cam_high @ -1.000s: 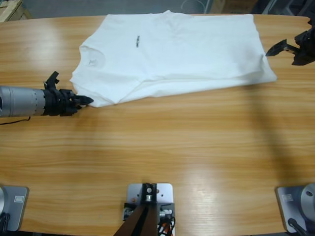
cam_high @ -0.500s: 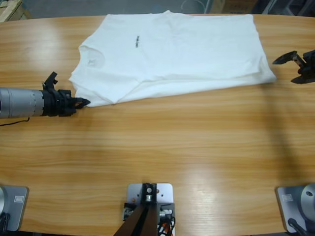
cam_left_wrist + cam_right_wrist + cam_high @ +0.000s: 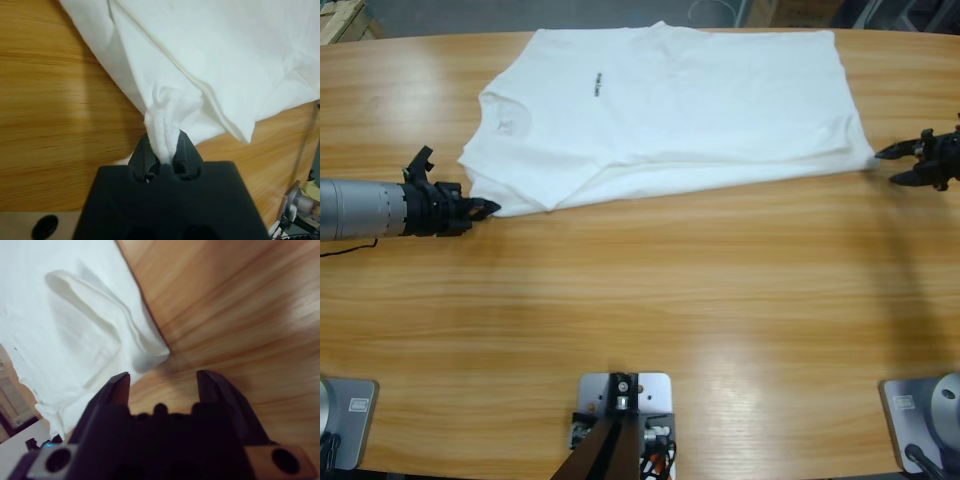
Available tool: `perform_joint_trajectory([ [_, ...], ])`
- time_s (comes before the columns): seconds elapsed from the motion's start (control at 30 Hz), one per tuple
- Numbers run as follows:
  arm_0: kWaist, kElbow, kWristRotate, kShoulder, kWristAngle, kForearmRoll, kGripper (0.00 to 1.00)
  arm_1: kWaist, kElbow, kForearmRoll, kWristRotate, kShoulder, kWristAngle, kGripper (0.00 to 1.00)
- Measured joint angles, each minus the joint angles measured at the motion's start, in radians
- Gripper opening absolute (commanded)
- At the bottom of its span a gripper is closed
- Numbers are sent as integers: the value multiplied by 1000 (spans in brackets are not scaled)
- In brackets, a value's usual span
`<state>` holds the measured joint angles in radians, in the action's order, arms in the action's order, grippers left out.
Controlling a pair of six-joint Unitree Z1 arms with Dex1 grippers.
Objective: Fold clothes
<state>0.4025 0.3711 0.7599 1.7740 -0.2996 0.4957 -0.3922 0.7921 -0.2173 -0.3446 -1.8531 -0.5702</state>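
The table (image 3: pixel 650 300), a long wooden surface with lengthwise grain, fills the high view and carries everything else. On its far half lies the T-shirt (image 3: pixel 670 110), plain white and short-sleeved, spread mostly flat with its round neck toward the left tool and its hem toward the right tool; one long fold runs along its near edge.

The left arm (image 3: pixel 365 208) enters as a silver-grey cylinder from the side edge of the high view and lies low over the wood. The left tool (image 3: pixel 485 208) is clamped tight on the T-shirt (image 3: pixel 210 60): in the left wrist view (image 3: pixel 164 155) a pinched, gathered tuft of white cloth rises from between the two black jaws, and the fabric fans out directly ahead of them (a doubled edge runs off to one side). The grasped spot is the shirt's near corner on the neck side.

The right tool (image 3: pixel 885 165) stands at the opposite end, its jaws parted with bare wood between them. In the right wrist view (image 3: pixel 162 385) the corner of the T-shirt (image 3: pixel 75 330) lies just ahead of the jaw tips, slightly toward one jaw, not between them; whether a tip touches the cloth cannot be told.

A small dark text mark (image 3: pixel 597 85) sits on the chest, well away from both tools.
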Motion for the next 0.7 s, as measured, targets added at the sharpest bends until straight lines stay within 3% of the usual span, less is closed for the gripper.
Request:
perform_joint_trajectory([
  [0.6, -7, 0, -6, 0, 0, 0, 0, -3, -1, 91, -4, -51, -67, 552],
  [0.7, -11, 0, -9, 0, 0, 0, 0, -7, -1, 109, -4, -64, -87, 471],
])
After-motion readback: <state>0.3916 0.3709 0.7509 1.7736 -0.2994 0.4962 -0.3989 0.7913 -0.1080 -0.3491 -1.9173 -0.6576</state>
